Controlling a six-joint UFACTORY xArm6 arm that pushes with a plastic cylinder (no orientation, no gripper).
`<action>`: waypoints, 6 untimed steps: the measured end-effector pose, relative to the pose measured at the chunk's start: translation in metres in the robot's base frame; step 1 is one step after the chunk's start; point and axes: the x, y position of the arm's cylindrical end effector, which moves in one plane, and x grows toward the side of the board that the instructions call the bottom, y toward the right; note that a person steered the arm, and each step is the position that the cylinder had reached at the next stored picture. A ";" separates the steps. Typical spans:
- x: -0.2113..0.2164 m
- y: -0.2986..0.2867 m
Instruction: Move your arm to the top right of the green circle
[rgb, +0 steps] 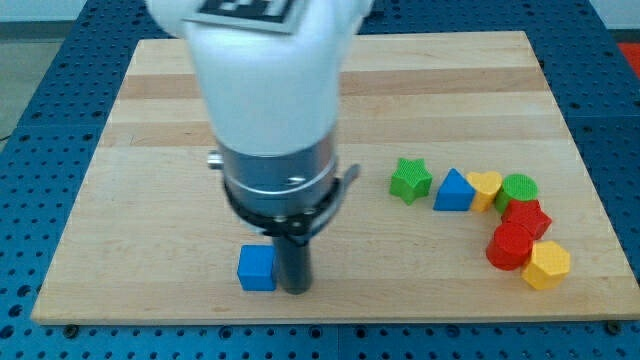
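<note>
Wooden board (150, 90) on blue matting (30, 130); my tip (295, 290) touches blue cube (257, 268); my hand visible.

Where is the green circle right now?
The green circle sits at the view's right on the wooden board, touching the yellow heart on its left, with the red star just below.
</note>
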 end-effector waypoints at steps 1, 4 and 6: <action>0.000 -0.019; -0.157 0.032; -0.197 0.232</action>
